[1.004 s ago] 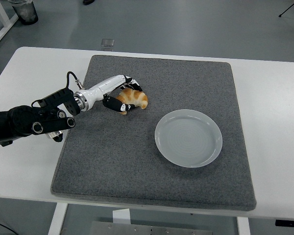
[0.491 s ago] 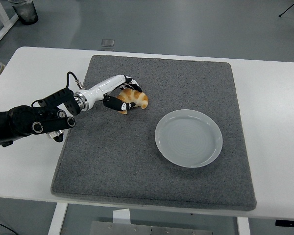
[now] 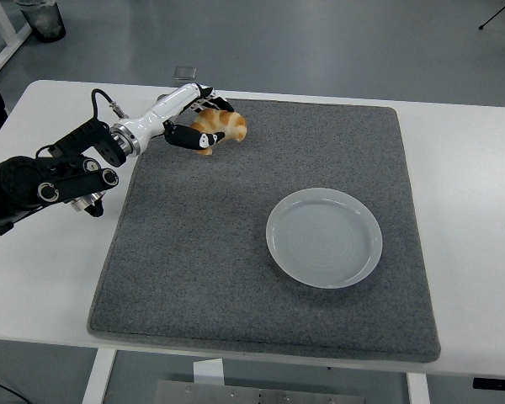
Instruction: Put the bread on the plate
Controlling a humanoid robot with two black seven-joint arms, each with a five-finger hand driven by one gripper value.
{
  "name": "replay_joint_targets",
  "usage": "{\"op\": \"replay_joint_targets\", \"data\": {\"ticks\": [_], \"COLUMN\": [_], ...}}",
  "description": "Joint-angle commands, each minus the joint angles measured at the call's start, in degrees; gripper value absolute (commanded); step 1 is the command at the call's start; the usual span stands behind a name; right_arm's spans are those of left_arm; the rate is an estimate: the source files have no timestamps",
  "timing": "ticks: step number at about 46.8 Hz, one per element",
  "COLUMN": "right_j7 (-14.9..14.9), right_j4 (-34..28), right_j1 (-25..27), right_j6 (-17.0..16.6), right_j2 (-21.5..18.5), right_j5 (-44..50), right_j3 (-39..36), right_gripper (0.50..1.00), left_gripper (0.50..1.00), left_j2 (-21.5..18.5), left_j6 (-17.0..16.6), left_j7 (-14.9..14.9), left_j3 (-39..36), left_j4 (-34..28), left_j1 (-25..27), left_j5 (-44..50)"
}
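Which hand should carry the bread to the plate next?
Left. The left hand already grips the bread over the mat's far left part, and the plate sits empty to its right. No right arm is in view.

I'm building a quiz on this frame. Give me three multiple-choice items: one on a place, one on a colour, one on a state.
1. Where is the bread?
A. On the plate
B. In the left hand, over the mat's far left part
C. On the bare table

2. What colour is the mat?
A. Grey
B. Red
C. Green

3. What is on the plate?
A. Bread
B. A cup
C. Nothing

Key: 1 B, the left hand grips the bread over the far left of the mat. 2 A, the mat is grey. 3 C, the plate lies bare.
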State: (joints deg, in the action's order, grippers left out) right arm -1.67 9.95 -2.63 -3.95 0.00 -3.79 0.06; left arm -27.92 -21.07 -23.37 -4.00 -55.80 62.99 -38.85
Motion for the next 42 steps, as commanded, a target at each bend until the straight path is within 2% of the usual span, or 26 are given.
{"op": "replay_joint_targets", "data": {"ticks": [1, 6, 12, 18, 22, 27, 30, 36, 42], "right_j7": [0.0, 0.0, 0.0, 0.0, 0.1, 0.0, 0.0, 0.0, 0.1], "right_j4": [0.0, 0.0, 0.0, 0.0, 0.0, 0.0, 0.0, 0.0, 0.1], "right_j1": [0.0, 0.0, 0.0, 0.0, 0.0, 0.0, 0.0, 0.0, 0.0], "right_j6": [0.0, 0.0, -0.1, 0.0, -0.1, -0.1, -0.1, 0.0, 0.0], "right_j2": [0.0, 0.0, 0.0, 0.0, 0.0, 0.0, 0.0, 0.0, 0.0], "right_j5": [0.1, 0.0, 0.0, 0.0, 0.0, 0.0, 0.0, 0.0, 0.0], "right_j3": [0.0, 0.0, 0.0, 0.0, 0.0, 0.0, -0.1, -0.1, -0.1], "right_gripper": [0.952, 0.952, 0.952, 0.952, 0.952, 0.952, 0.952, 0.952, 0.952], "left_gripper": [0.5, 0.5, 0.5, 0.5, 0.5, 0.5, 0.5, 0.5, 0.5], "left_j2": [-1.3, -3.6, -5.2, -5.3, -4.8, -4.3, -2.8, 0.1, 2.3], "left_j6": [0.4, 1.9, 6.2, 10.5, 12.2, 11.7, 11.2, 8.7, 7.7], "left_j7": [0.1, 0.1, 0.3, 0.3, 0.4, 0.9, 1.1, 2.2, 2.5], "left_j3": [0.9, 0.9, 0.9, 0.8, 0.7, 0.8, 0.8, 0.7, 0.0], "left_j4": [0.1, -0.1, -0.1, -0.6, -2.0, -5.5, -7.9, -11.7, -14.6], "left_j1": [0.9, 5.3, 10.9, 16.1, 19.2, 22.2, 23.6, 23.9, 23.1], "left_j5": [0.0, -0.1, 0.0, -0.2, -0.2, -0.2, -0.2, -0.2, -0.7]}}
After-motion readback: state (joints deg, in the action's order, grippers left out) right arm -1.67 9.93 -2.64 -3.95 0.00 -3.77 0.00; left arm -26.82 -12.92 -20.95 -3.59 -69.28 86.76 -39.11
